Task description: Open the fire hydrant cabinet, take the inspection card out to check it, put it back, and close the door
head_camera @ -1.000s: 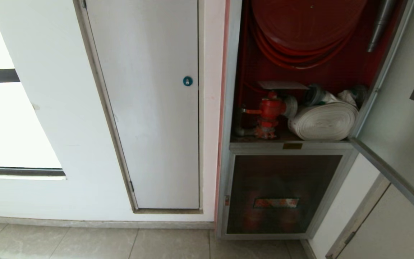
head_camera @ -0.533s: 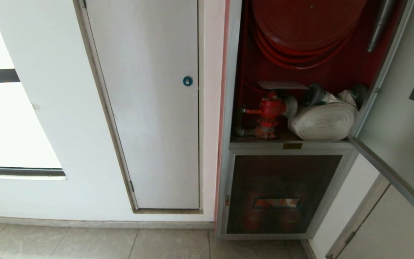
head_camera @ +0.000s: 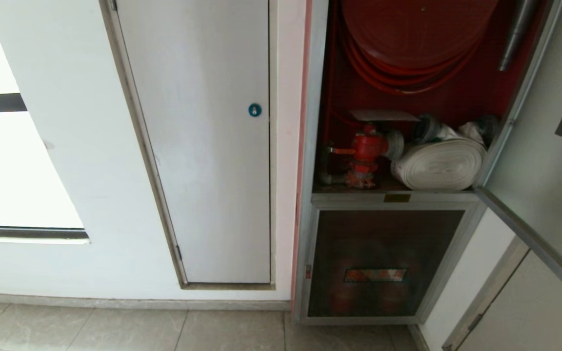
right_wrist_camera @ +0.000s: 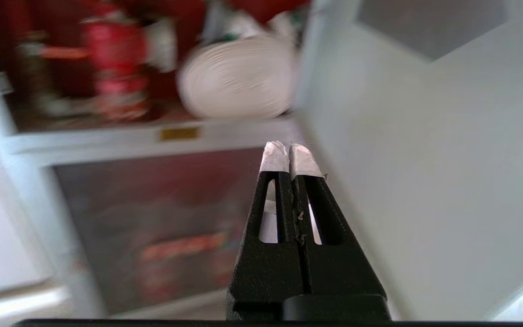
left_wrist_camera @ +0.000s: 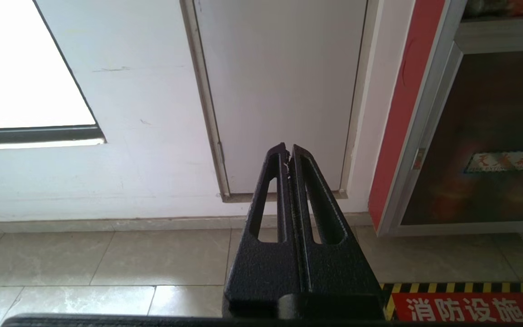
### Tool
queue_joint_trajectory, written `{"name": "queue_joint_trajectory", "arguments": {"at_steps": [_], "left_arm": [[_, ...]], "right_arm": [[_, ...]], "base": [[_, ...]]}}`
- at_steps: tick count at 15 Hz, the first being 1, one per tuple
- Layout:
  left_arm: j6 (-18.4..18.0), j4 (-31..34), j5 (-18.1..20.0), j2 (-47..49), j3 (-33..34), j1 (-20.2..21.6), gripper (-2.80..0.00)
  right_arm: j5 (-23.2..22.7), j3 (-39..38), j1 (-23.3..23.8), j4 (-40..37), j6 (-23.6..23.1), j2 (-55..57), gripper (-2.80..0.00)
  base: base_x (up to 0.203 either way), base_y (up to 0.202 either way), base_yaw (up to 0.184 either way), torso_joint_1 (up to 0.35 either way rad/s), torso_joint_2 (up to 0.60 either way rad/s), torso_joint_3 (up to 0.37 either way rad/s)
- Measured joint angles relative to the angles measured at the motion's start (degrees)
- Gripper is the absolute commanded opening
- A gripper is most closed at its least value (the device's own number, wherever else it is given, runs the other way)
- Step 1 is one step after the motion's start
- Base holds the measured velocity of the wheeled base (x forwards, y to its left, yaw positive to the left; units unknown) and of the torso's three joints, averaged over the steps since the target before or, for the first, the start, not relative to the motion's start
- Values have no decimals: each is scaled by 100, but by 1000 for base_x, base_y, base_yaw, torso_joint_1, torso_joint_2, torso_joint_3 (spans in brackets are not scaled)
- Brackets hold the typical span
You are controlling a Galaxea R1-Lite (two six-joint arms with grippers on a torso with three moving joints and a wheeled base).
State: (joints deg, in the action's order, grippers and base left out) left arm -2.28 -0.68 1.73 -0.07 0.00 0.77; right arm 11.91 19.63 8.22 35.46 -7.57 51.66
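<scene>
Reaching in well means parting the pressed-together right hand before sliding it flat under the inspection card.

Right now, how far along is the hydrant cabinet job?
Done: the door stands swung open on the cabinet. A flat white card lies above the red valve, beside the rolled hose. In hand: nothing; the right gripper is shut and empty before the open cabinet, the left gripper shut, held up before the closed grey door. Left: at least closing the door.
</scene>
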Motion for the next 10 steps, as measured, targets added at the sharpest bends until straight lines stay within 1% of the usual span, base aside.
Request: {"name": "queue_joint_trajectory", "arguments": {"at_steps": [2,4,6,10], "left_arm": [[0,0,2,0,0,0,-280],[0,0,0,0,0,0,-280],[2,0,2,0,0,0,-280],[2,0,2,0,0,0,-280]], "right_arm": [[-170,290,-212,-1231,255,-608,-280],[-330,432,-358,-2155,348,-1143,-280],[-461,468,-425,-2777,372,-1689,-280],[-619,374,-525,-3602,376,-2610,-280]], "base": [[0,0,0,0,0,0],[0,0,0,0,0,0],[0,0,0,0,0,0],[0,0,0,0,0,0]]}}
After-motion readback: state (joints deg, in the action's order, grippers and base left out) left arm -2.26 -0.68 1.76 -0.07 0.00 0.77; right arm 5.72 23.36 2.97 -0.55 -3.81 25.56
